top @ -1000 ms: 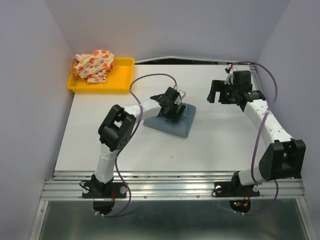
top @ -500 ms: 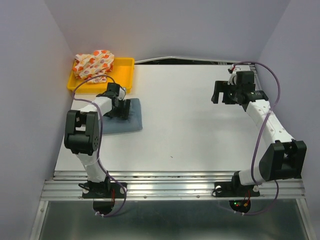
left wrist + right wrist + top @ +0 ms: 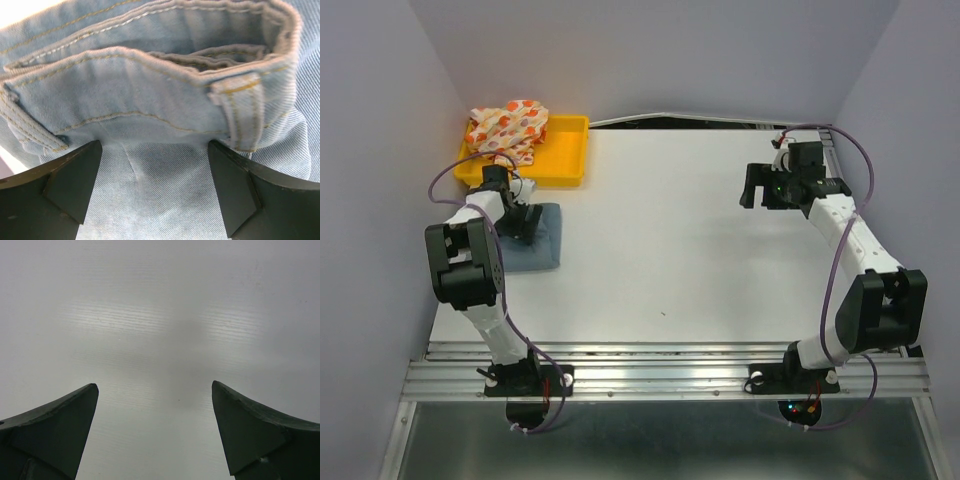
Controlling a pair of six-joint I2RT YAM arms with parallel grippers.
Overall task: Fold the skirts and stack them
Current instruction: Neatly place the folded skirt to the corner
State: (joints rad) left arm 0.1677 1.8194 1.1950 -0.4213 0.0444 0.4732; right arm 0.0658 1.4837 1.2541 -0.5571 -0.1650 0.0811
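Left wrist view: the left gripper (image 3: 155, 192) has its fingers spread, pressing flat on the folded denim skirt (image 3: 150, 100) rather than pinching it. In the last second it has slid that skirt from mid-table to the far left, just beside the yellow tray (image 3: 565, 150), probably where the stack will go. The spotted skirt (image 3: 506, 130) lies crumpled in the tray, not yet folded. The right gripper (image 3: 752, 187) hovers spread over the table (image 3: 700, 260) at far right.

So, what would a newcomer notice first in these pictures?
Probably the bright yellow tray at the far left corner, with the spotted skirt bunched in it. Just in front, the left gripper is open over the folded denim skirt; the right gripper hangs open over the table.
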